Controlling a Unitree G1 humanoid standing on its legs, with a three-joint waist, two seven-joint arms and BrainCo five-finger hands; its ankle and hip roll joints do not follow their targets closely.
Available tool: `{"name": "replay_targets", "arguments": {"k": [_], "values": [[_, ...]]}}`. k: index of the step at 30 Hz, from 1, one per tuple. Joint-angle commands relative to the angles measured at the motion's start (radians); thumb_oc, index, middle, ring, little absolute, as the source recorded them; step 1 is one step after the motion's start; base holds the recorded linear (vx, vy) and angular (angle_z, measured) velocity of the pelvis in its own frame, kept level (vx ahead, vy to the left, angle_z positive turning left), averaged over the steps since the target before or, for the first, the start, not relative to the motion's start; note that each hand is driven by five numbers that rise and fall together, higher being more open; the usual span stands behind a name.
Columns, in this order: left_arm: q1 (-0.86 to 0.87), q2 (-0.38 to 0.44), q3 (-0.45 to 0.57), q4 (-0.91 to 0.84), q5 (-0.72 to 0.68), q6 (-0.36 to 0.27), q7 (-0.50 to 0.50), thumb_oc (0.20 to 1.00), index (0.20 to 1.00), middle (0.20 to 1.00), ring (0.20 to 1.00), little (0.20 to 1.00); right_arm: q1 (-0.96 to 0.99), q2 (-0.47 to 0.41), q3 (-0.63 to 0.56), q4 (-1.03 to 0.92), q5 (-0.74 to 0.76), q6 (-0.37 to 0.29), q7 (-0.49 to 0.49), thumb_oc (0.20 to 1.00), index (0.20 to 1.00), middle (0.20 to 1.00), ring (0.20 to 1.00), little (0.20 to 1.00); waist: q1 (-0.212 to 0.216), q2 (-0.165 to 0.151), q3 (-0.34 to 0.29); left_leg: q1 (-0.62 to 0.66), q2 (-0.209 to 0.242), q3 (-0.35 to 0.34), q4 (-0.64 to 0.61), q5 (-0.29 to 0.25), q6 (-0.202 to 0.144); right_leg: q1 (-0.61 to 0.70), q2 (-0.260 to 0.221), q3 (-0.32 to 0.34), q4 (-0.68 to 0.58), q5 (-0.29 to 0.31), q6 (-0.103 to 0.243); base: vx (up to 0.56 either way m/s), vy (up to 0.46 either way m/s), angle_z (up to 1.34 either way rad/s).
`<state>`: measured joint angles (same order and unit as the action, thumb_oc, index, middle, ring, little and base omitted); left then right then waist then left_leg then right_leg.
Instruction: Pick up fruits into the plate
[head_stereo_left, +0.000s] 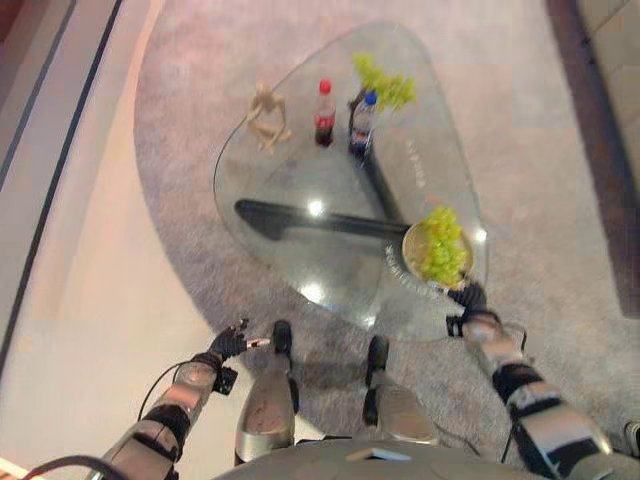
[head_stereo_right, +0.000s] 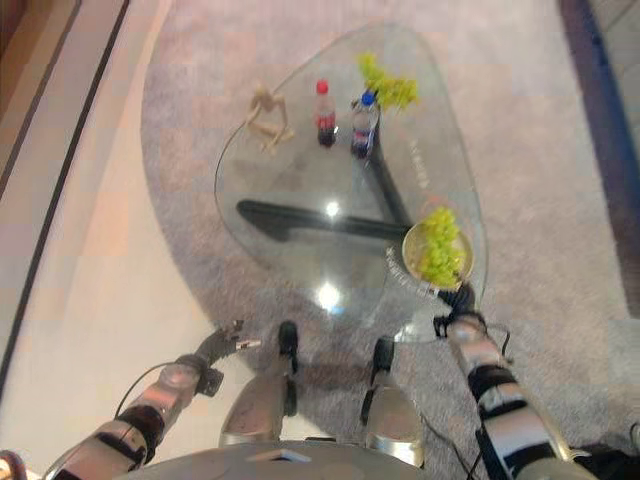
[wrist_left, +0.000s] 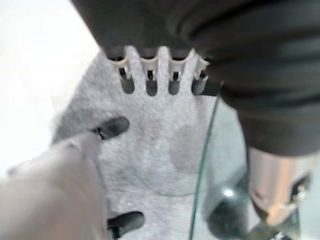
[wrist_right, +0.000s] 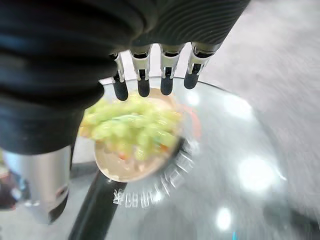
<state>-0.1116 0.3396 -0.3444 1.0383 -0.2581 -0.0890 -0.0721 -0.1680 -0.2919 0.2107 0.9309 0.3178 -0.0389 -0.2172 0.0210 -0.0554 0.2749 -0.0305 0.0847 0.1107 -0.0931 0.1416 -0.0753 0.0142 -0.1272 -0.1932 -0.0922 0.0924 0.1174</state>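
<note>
1. Grapes: one green bunch (head_stereo_left: 441, 247) is lying in the plate (head_stereo_left: 411, 252) at the right middle of the head views, and a second bunch (head_stereo_left: 385, 85) is sitting on the glass table (head_stereo_left: 300, 190) at the upper centre of the frame, well apart from the plate.
2. Judging by this, one fruit is in and the far bunch is remaining to be fetched.
3. The right hand (head_stereo_left: 470, 298) is hovering just below the plate at the table's near rim; in its wrist view its fingers (wrist_right: 143, 85) are hanging straight over the plated grapes, holding nothing.
4. The left hand (head_stereo_left: 229, 343) is idling at the lower left, off the table over the carpet, fingers (wrist_left: 150, 85) straight and empty.
5. The next move is probably calling for a long reach toward the upper centre, and likely a step closer.
6. Two bottles (head_stereo_left: 324, 113) (head_stereo_left: 363, 122) are standing just beside the far bunch, crowding the approach; a small wooden figure (head_stereo_left: 267, 115) is sitting to their left.
7. Open glass is lying between plate and bottles, giving room for carrying.
</note>
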Motion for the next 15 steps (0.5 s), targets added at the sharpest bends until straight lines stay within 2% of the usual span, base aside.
{"name": "replay_targets", "arguments": {"k": [1, 5, 9, 13, 15], "values": [[0.007, -0.06, 0.031, 0.119, -0.034, -0.006, -0.029, 1.0, 1.0, 1.0, 1.0, 1.0, 0.038, 0.009, 0.003, 0.075, 0.086, -0.047, 0.163, 1.0, 1.0, 1.0, 1.0, 1.0, 0.006, 0.032, -0.08, 0.086, -0.032, 0.026, 0.018, -0.192, 0.024, 0.004, -0.027, -0.027, 0.071, -0.09, 0.018, 0.25, 0.037, -0.11], [0.035, -0.085, 0.07, 0.183, -0.013, 0.007, -0.06, 1.0, 1.0, 1.0, 1.0, 1.0, 0.096, 0.06, -0.017, 0.206, 0.096, -0.045, 0.279, 1.0, 1.0, 1.0, 1.0, 1.0, -0.005, 0.038, -0.129, 0.132, -0.034, 0.033, 0.012, -0.207, 0.029, 0.052, -0.021, -0.024, 0.063, -0.105, 0.013, 0.13, 0.028, -0.09], [0.052, -0.104, 0.084, 0.21, -0.007, 0.011, -0.076, 1.0, 1.0, 1.0, 1.0, 1.0, 0.125, 0.08, -0.022, 0.277, 0.049, -0.035, 0.336, 1.0, 1.0, 1.0, 1.0, 1.0, -0.015, 0.044, -0.148, 0.159, -0.034, 0.038, 0.006, -0.217, 0.031, 0.081, -0.02, -0.023, 0.053, -0.112, 0.011, 0.08, 0.03, -0.01], [0.064, -0.117, 0.09, 0.218, -0.01, 0.038, -0.081, 1.0, 1.0, 1.0, 1.0, 1.0, 0.145, 0.081, -0.007, 0.326, -0.036, -0.01, 0.333, 1.0, 1.0, 1.0, 1.0, 1.0, -0.022, 0.054, -0.16, 0.181, -0.035, 0.041, 0.006, -0.227, 0.034, 0.104, -0.021, -0.022, 0.049, -0.12, 0.009, 0.06, 0.039, -0.04], [0.069, -0.123, 0.086, 0.223, 0.001, 0.053, -0.067, 1.0, 1.0, 1.0, 1.0, 1.0, 0.149, 0.081, -0.009, 0.341, -0.062, -0.005, 0.295, 1.0, 1.0, 1.0, 1.0, 1.0, -0.023, 0.058, -0.164, 0.189, -0.035, 0.043, 0.006, -0.23, 0.037, 0.113, -0.02, -0.022, 0.049, -0.124, 0.008, 0.05, 0.022, 0.0]]}}
